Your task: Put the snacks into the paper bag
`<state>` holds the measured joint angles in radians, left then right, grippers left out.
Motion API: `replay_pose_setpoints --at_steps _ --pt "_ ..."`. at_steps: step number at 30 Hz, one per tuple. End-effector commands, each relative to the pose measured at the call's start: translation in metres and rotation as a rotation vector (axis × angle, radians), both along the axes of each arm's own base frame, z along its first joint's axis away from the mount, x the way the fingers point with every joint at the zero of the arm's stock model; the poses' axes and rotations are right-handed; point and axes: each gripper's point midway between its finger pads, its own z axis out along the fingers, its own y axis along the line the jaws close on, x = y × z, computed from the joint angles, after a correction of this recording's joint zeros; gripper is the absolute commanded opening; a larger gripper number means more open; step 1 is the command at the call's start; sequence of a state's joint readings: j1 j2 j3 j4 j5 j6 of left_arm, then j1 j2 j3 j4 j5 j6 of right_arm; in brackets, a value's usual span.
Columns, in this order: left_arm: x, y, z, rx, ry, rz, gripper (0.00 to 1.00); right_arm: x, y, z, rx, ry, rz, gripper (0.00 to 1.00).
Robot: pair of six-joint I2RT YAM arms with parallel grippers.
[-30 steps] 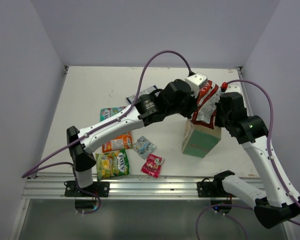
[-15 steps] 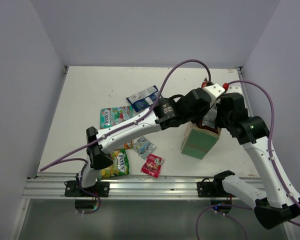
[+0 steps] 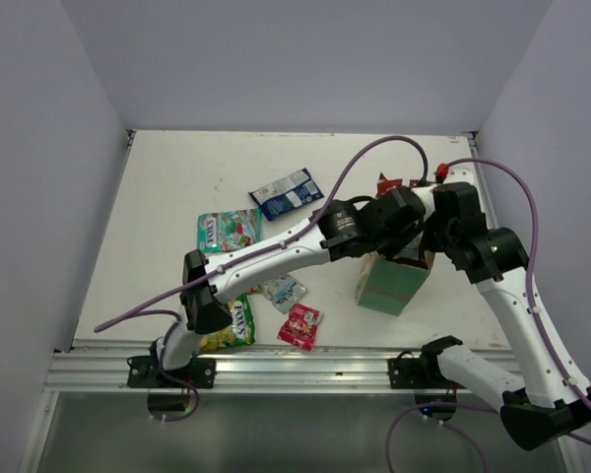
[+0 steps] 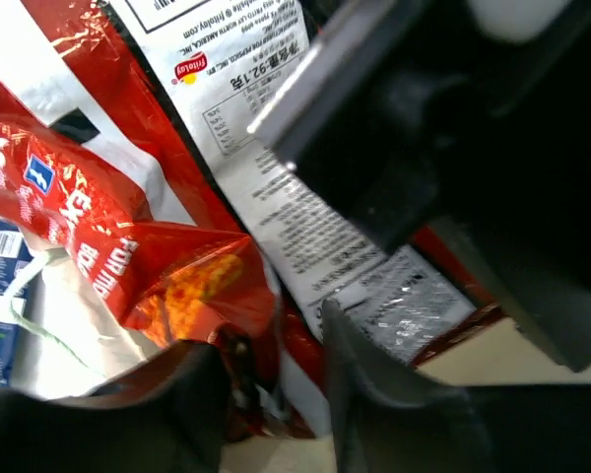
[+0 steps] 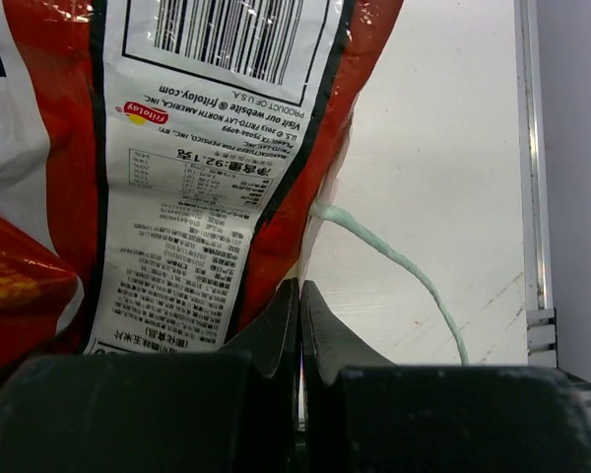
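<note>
The paper bag (image 3: pixel 386 288) stands at the right, tan above and green below. My left gripper (image 3: pixel 408 236) reaches into its mouth, opening around the end of a red packet (image 4: pixel 128 197) with a white printed back; the crumpled foil fills the gap between its fingers (image 4: pixel 374 394). My right gripper (image 3: pixel 432 235) is beside it, shut on the bag's rim (image 5: pixel 321 212), with the red packet (image 5: pixel 305 118) hanging just inside. A pale string handle (image 5: pixel 394 261) loops off the rim. Blue (image 3: pixel 286 192), green (image 3: pixel 227 229), yellow-green (image 3: pixel 232 320), silvery (image 3: pixel 283 291) and pink (image 3: pixel 300 325) packets lie on the table.
The left arm (image 3: pixel 276 251) stretches across the table above the loose packets and hides part of them. The table's right edge rail (image 5: pixel 532 197) runs to the right of the bag. A metal rail (image 3: pixel 276 367) lines the near edge.
My left gripper has swung right and down from above the bag into its mouth, carrying the red packet, which now barely shows from above. The right arm has not moved.
</note>
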<state>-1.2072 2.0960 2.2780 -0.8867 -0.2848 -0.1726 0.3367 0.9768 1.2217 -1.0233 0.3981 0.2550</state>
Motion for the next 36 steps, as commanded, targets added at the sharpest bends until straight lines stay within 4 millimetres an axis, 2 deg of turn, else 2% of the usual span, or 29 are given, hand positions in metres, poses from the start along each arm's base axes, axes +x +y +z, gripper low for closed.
replay_pose_setpoints --at_steps 1,2,3,4,7,8,9,10,11,13,14,16,17,19,20,21,22,23,24,25,26,27,28,30,31,32,34,36 --pt "-0.009 -0.005 0.059 -0.138 -0.088 -0.044 0.46 0.009 0.009 0.011 0.042 -0.048 0.018 0.00" --pt "-0.010 -0.003 0.088 -0.217 -0.137 -0.038 0.49 0.009 0.009 0.009 0.042 -0.044 0.017 0.00" --pt "-0.011 0.001 0.104 -0.242 -0.184 -0.019 0.52 0.009 0.010 0.010 0.042 -0.045 0.019 0.00" --pt "-0.015 0.012 0.136 -0.307 -0.224 -0.008 0.59 0.009 0.010 0.009 0.042 -0.042 0.018 0.00" --pt "-0.019 0.025 0.178 -0.457 -0.295 0.028 0.63 0.009 0.009 0.009 0.038 -0.042 0.020 0.00" --pt "-0.019 0.041 0.199 -0.526 -0.326 0.067 0.64 0.009 0.010 0.008 0.038 -0.040 0.021 0.00" --pt "-0.018 0.050 0.207 -0.551 -0.340 0.087 0.65 0.010 0.010 0.009 0.038 -0.044 0.022 0.00" --pt "-0.021 0.067 0.230 -0.616 -0.365 0.113 0.65 0.009 0.009 0.010 0.036 -0.044 0.022 0.00" --pt "-0.016 0.076 0.222 -0.596 -0.381 0.150 0.65 0.010 0.010 0.009 0.035 -0.041 0.024 0.00" --pt "-0.014 0.094 0.227 -0.622 -0.408 0.197 0.67 0.010 0.009 0.009 0.033 -0.041 0.024 0.00" --pt "-0.011 0.113 0.229 -0.637 -0.440 0.250 0.68 0.011 0.009 0.009 0.030 -0.040 0.024 0.00" --pt "-0.006 0.138 0.235 -0.661 -0.478 0.325 0.71 0.011 0.010 0.008 0.030 -0.036 0.025 0.00" --pt "0.004 0.148 0.217 -0.600 -0.495 0.389 0.71 0.011 0.009 0.009 0.030 -0.042 0.025 0.00" --pt "0.016 0.159 0.194 -0.531 -0.494 0.426 0.72 0.011 0.010 0.008 0.033 -0.039 0.027 0.00" --pt "0.039 0.168 0.163 -0.483 -0.461 0.463 0.72 0.012 0.010 0.009 0.034 -0.044 0.028 0.00" --pt "0.054 0.174 0.142 -0.454 -0.430 0.479 0.71 0.012 0.011 0.007 0.035 -0.041 0.030 0.00" --pt "0.070 0.182 0.098 -0.375 -0.381 0.500 0.70 0.012 0.011 0.007 0.035 -0.041 0.030 0.00" --pt "0.100 0.204 0.077 -0.376 -0.336 0.558 0.70 0.013 0.012 0.006 0.036 -0.040 0.031 0.00" --pt "0.115 0.216 0.060 -0.364 -0.308 0.586 0.72 0.013 0.012 0.006 0.038 -0.040 0.033 0.00" --pt "0.129 0.224 0.027 -0.325 -0.272 0.609 0.77 0.013 0.013 0.006 0.043 -0.040 0.038 0.00" --pt "0.148 0.239 0.015 -0.333 -0.239 0.624 0.83 0.013 0.013 0.007 0.043 -0.044 0.037 0.00" --pt "0.157 0.244 0.004 -0.335 -0.210 0.628 0.91 0.013 0.013 0.007 0.043 -0.042 0.039 0.00" --pt "0.169 0.242 -0.011 -0.348 -0.189 0.622 0.93 0.013 0.013 0.006 0.042 -0.041 0.039 0.00" --pt "0.187 0.251 -0.022 -0.387 -0.145 0.614 0.94 0.013 0.014 0.007 0.045 -0.043 0.043 0.00" --pt "0.203 0.247 -0.019 -0.423 -0.170 0.607 0.99 0.013 0.014 0.007 0.046 -0.043 0.042 0.00" --pt "0.212 0.249 -0.021 -0.418 -0.172 0.602 1.00 0.013 0.015 0.006 0.050 -0.041 0.049 0.00" --pt "0.233 0.238 -0.030 -0.396 -0.164 0.585 1.00 0.013 0.015 0.006 0.048 -0.040 0.053 0.00" --pt "0.243 0.226 -0.037 -0.391 -0.152 0.530 1.00 0.012 0.016 0.005 0.050 -0.036 0.056 0.00"
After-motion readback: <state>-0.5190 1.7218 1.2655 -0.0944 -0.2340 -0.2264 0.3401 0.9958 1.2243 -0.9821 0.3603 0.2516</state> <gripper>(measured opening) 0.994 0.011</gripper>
